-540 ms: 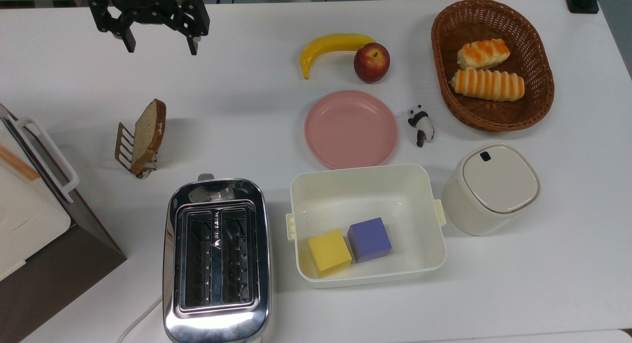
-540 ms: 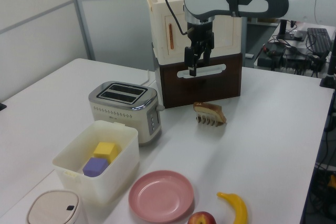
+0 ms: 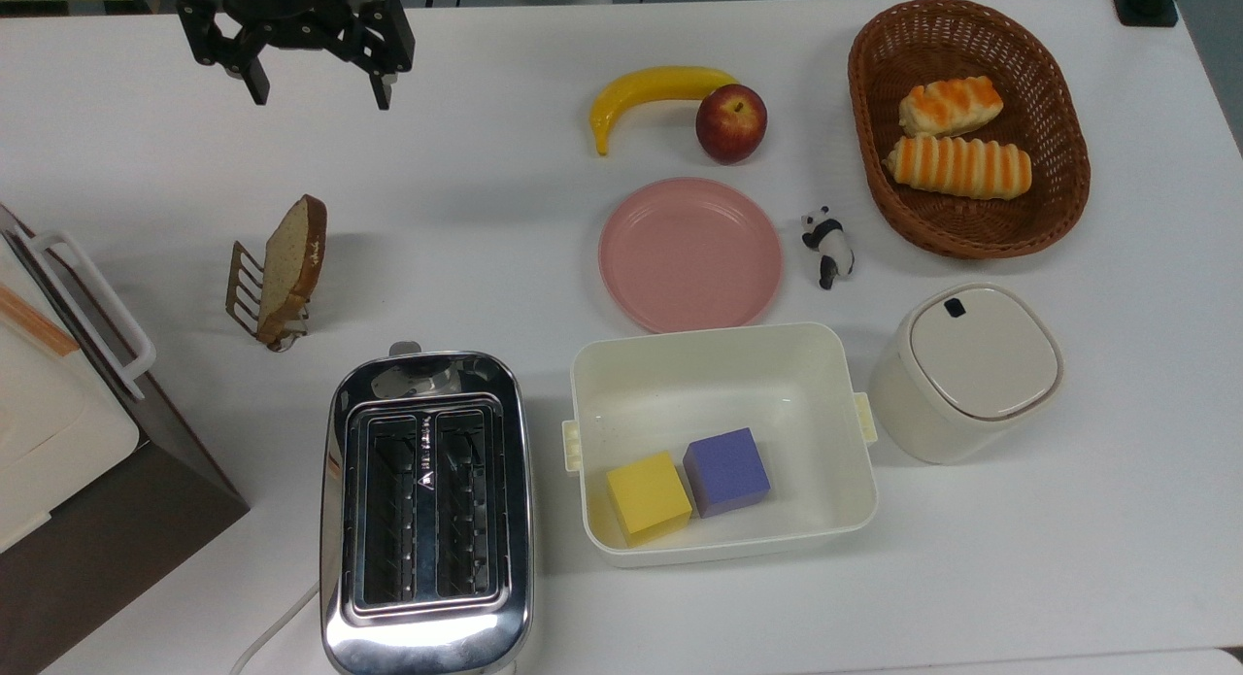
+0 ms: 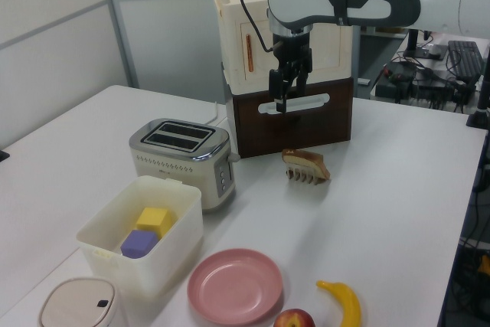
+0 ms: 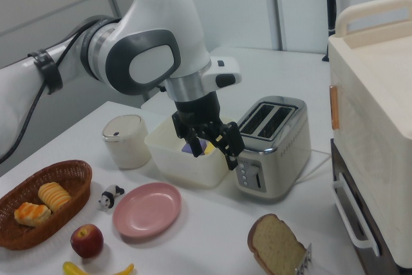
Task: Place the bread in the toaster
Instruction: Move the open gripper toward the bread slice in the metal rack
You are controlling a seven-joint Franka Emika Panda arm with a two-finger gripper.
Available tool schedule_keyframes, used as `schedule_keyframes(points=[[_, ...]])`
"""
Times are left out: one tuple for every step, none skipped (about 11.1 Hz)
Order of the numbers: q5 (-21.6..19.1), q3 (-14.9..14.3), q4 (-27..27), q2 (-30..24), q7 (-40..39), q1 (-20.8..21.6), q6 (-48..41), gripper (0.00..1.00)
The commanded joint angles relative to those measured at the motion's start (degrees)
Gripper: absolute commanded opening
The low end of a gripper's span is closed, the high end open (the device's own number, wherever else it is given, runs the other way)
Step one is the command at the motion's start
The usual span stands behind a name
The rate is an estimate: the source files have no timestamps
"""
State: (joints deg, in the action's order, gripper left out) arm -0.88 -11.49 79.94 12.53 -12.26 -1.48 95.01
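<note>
The bread (image 3: 291, 260) is a speckled slice with a brown crust, standing on edge in a small wire rack (image 3: 242, 285) on the top view's left; it also appears in the left view (image 4: 306, 162) and the right view (image 5: 276, 246). The chrome two-slot toaster (image 3: 426, 510) stands below it in the top view, its slots empty, and is seen too in the left view (image 4: 182, 152) and the right view (image 5: 274, 148). My gripper (image 3: 319, 94) hangs open and empty above the table, well beyond the bread toward the top view's top edge (image 4: 282, 99) (image 5: 214, 158).
A brown and cream cabinet (image 3: 58, 442) fills the top view's left edge. A white bin (image 3: 721, 364) with yellow and purple cubes sits right of the toaster. A pink plate (image 3: 690, 253), banana (image 3: 651, 87), apple (image 3: 731, 122), panda figure (image 3: 828, 246), lidded pot (image 3: 966, 369) and roll basket (image 3: 1058, 199) lie further right.
The gripper has stayed where it was, still open. Nothing has moved.
</note>
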Motion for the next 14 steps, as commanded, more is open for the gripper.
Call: schedule_keyframes(points=[[1.3,0.4,0.9,-0.9,-0.6,0.3,-1.1,1.00],[1.2,0.4,1.0,-0.9,-1.1,0.3,-1.2,1.00],[1.3,0.4,1.0,-0.9,-2.5,0.3,-1.5,1.00],[1.4,0.4,0.9,-1.0,-5.4,0.2,-1.6,1.00],[1.4,0.2,0.9,-1.1,-7.6,0.1,-2.0,1.00],[1.4,-0.1,0.8,-1.1,-7.8,0.0,-3.1,1.00],[1.4,-0.1,0.9,-1.1,-7.8,0.0,-3.2,1.00],[1.4,-0.1,1.0,-1.0,-7.8,-0.1,-3.2,1.00],[1.4,-0.1,1.1,-0.8,-7.6,-0.1,-3.2,1.00],[1.3,-0.1,1.1,-0.4,-7.3,-0.7,-3.1,1.00],[1.1,0.0,1.1,0.1,-7.2,-1.6,-3.1,1.00],[1.0,-0.1,1.2,0.6,-7.2,-1.9,-2.7,1.00],[1.1,-0.1,1.1,1.9,-7.2,-2.0,-2.6,1.00],[1.3,-0.1,1.1,2.7,-7.2,-2.0,-2.5,1.00]])
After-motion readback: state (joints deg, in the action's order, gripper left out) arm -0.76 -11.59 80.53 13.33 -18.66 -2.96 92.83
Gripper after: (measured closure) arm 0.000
